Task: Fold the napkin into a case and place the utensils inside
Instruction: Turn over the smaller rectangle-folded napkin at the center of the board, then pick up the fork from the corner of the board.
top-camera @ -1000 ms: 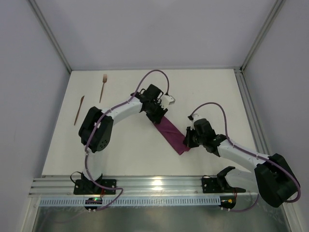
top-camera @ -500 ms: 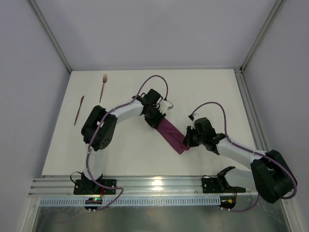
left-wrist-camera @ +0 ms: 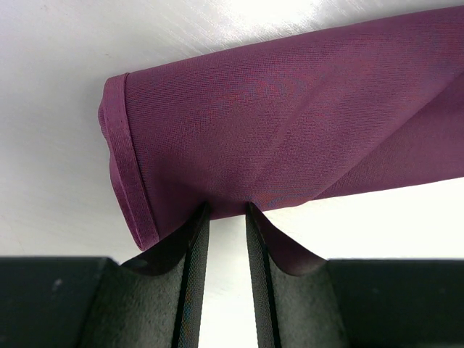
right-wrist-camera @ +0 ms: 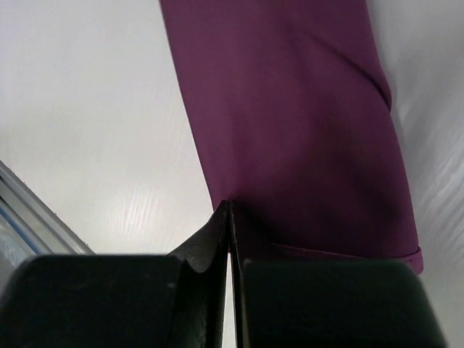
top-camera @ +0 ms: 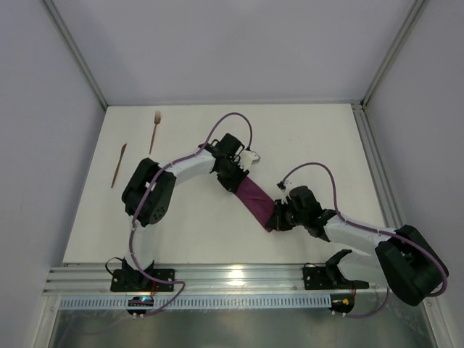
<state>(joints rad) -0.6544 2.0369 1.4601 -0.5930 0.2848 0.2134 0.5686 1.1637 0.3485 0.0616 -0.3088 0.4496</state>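
Over at the far left of the table, I see the knife lying flat. The fork lies just right of it and a little farther back, its wider head toward the far edge. The two are apart from each other and well apart from the cloth. Moving toward the middle, the left pincer is down on the far-left end of the napkin. The napkin is folded into a narrow flat strip and lies slantwise across the centre of the table, running from far left to near right. Through the left wrist camera, that pincer's fingers stand a thin slit apart with bare table showing between them. Their tips are against the strip's long edge, close to its hemmed end, and cloth lies just beyond them. I cannot tell whether any cloth is actually pinched there. Farther right, the right pincer sits at the strip's near-right end. In its wrist camera the fingers are pressed tight together, with the tips touching the napkin's long edge. I cannot tell whether a layer is caught between them.
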